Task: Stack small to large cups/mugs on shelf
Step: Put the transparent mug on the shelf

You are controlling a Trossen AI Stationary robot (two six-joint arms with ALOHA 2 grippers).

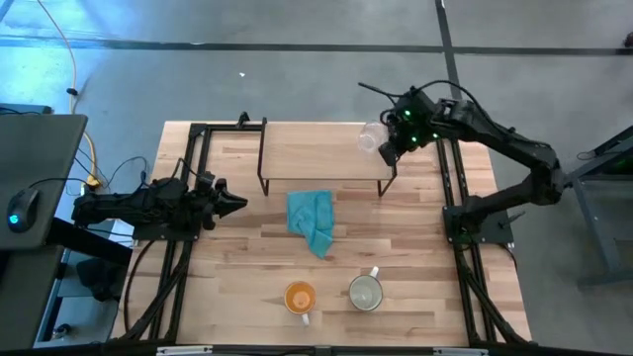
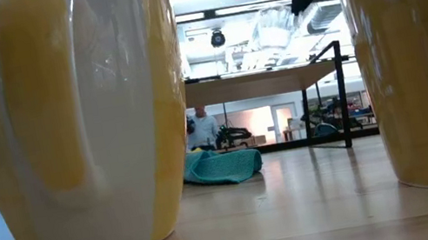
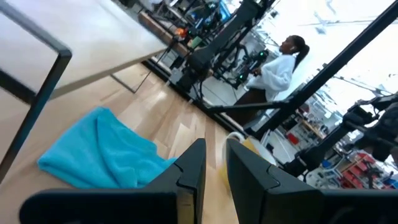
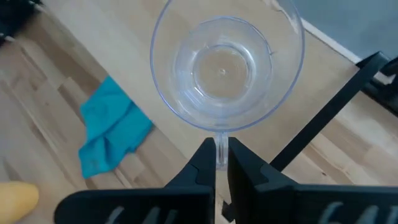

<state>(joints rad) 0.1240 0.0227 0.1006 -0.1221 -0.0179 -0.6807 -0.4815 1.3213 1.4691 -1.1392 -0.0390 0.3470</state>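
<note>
The right hand point(image 1: 388, 150) is positioned over the right end of the shelf point(image 1: 321, 150), with its fingers point(image 4: 205, 163) closed on the handle of the clear glass cup point(image 4: 227, 65). The cup projects forward from the fingertips, mouth toward the wrist camera. In the high view the cup point(image 1: 371, 137) lies at the shelf's right rear corner, directly beside the hand on the side toward the shelf's centre. In the low view it point(image 2: 275, 28) hangs above the shelf board point(image 2: 269, 79), clear of the surface.

The orange mug point(image 1: 300, 298) stands on the desk point(image 1: 237, 267) well in front of the shelf, near the desk's front edge. The cream-grey mug point(image 1: 366, 293) stands just beside it, on its right, the two apart. Both are well away from either hand.

A teal cloth point(image 1: 313, 222) lies crumpled on the desk just in front of the shelf, between the shelf and the two mugs.

The left hand point(image 1: 229, 205) waits to the left of the shelf, above the desk, its fingers point(image 3: 191, 174) set at a narrow gap and empty.
</note>
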